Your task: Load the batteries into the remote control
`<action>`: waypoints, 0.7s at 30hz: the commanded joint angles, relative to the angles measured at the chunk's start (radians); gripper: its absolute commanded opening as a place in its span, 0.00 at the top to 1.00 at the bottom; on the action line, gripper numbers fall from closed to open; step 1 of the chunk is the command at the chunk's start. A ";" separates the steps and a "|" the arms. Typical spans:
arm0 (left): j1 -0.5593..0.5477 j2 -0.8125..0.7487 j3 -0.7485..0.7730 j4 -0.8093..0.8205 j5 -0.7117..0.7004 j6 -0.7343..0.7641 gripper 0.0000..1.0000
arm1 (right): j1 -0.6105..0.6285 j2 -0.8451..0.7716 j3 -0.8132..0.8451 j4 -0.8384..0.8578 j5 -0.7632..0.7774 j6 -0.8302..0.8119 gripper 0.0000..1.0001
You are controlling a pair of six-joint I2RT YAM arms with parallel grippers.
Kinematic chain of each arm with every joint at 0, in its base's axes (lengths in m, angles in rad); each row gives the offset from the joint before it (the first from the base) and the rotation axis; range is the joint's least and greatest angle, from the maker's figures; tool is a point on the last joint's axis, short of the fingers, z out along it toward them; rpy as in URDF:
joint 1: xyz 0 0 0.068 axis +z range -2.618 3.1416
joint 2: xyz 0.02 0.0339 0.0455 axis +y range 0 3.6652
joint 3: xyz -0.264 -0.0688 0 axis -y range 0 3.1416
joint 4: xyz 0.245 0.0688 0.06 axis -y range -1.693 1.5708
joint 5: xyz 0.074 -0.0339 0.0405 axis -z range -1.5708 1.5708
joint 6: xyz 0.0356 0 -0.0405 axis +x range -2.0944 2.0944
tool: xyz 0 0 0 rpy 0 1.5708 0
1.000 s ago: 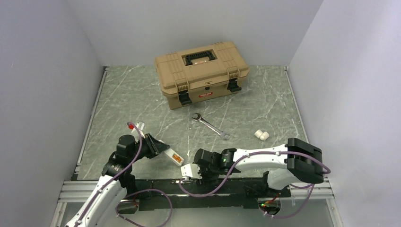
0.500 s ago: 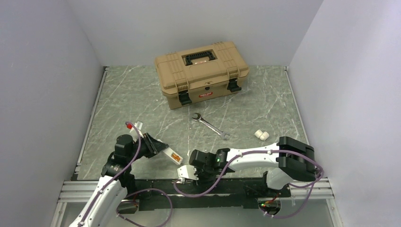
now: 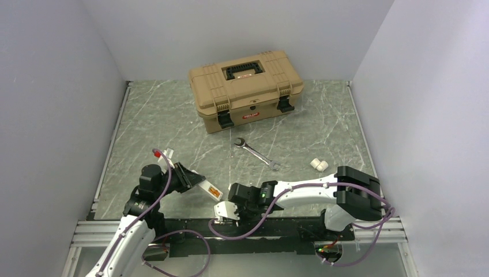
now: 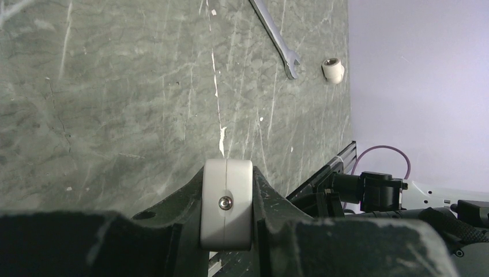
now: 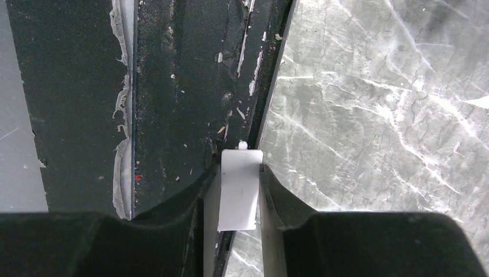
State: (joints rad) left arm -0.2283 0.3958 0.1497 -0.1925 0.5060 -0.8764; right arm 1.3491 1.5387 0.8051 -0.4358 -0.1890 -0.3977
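Note:
My left gripper (image 3: 195,183) is shut on the remote control (image 3: 209,190), a slim white bar held just above the table with its orange-brown recess facing up. In the left wrist view the remote's white end (image 4: 226,202), with a small screw in it, is clamped between the jaws. My right gripper (image 3: 222,214) hangs at the table's near edge, just right of the remote's free end. Its jaws press on both sides of a thin white cover plate (image 5: 239,187). The batteries are in the remote's recess.
A tan toolbox (image 3: 246,89) stands shut at the back. A steel wrench (image 3: 256,153) lies mid-table, with two small white cylinders (image 3: 319,165) to its right. A black rail (image 5: 173,86) runs along the near table edge under my right gripper.
My right gripper has slid left along the near edge and its jaws have closed in on the white plate. The left arm and the remote have barely moved.

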 commanded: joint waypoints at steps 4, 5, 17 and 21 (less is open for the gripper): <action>0.006 -0.006 -0.006 0.036 0.029 0.013 1.00 | -0.011 -0.025 0.008 0.029 0.033 0.009 0.77; 0.007 -0.006 -0.004 0.036 0.029 0.013 1.00 | -0.010 -0.028 0.008 0.036 0.040 0.016 0.77; 0.009 -0.005 -0.006 0.037 0.033 0.010 1.00 | -0.010 -0.067 -0.002 0.073 0.106 0.058 0.83; 0.009 -0.005 -0.006 0.041 0.035 0.007 1.00 | -0.010 -0.072 -0.006 0.073 0.123 0.068 0.84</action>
State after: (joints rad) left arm -0.2253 0.3962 0.1497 -0.1921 0.5171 -0.8768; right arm 1.3411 1.5024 0.8017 -0.3920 -0.1047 -0.3508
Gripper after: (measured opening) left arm 0.279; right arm 0.166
